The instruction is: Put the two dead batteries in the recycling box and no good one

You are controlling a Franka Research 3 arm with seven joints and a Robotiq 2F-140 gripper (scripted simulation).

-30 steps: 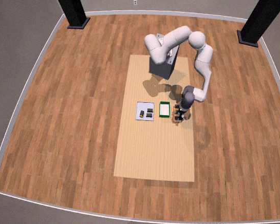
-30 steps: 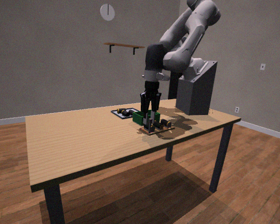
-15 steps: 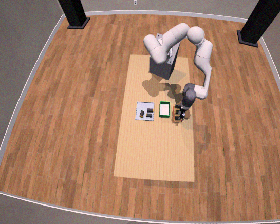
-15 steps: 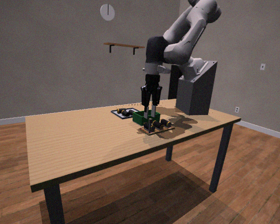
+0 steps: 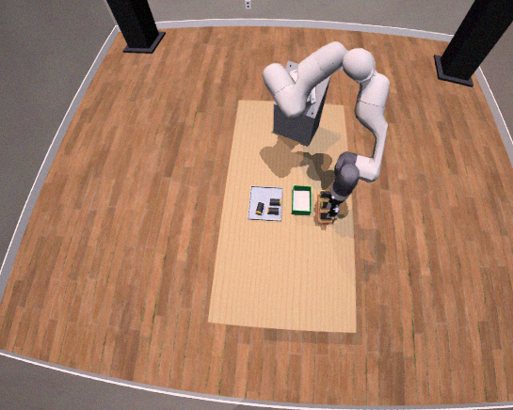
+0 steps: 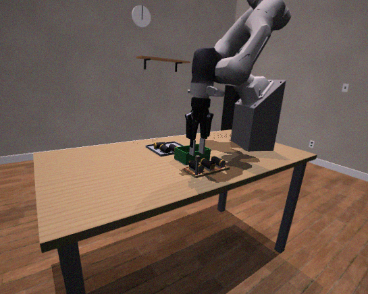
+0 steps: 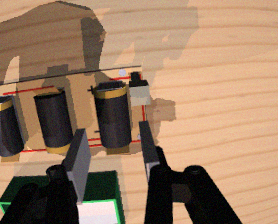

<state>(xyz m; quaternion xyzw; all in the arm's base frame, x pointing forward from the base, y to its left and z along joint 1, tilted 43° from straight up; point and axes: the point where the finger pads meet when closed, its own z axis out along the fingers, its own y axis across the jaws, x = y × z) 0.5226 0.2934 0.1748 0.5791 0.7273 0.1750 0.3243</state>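
Note:
My gripper (image 5: pixel 333 210) (image 6: pixel 197 154) (image 7: pixel 114 139) is partly open and empty. It points down over the near-box edge of the circuit board (image 6: pixel 208 171) (image 7: pixel 80 115). Three dark batteries lie side by side on the board: an end one (image 6: pixel 196 166) (image 7: pixel 113 117) beside a small grey-topped post (image 7: pixel 139 93), a middle one (image 6: pixel 207 163) (image 7: pixel 55 120) turned the other way, and a far one (image 6: pixel 218 161) (image 7: pixel 5 127). The green recycling box (image 5: pixel 294 199) (image 6: pixel 181 156) (image 7: pixel 105 181) stands upright, its visible white floor bare. I cannot make out whether a bulb is lit.
A pale tray (image 5: pixel 257 194) (image 6: pixel 161 155) on the box's other side holds three batteries, one (image 5: pixel 260 208) angled, the others (image 5: pixel 275 202) (image 5: pixel 273 212) roughly parallel. The box stands between tray and board. The board is near the edge of the table (image 5: pixel 284 282) (image 6: pixel 106 189).

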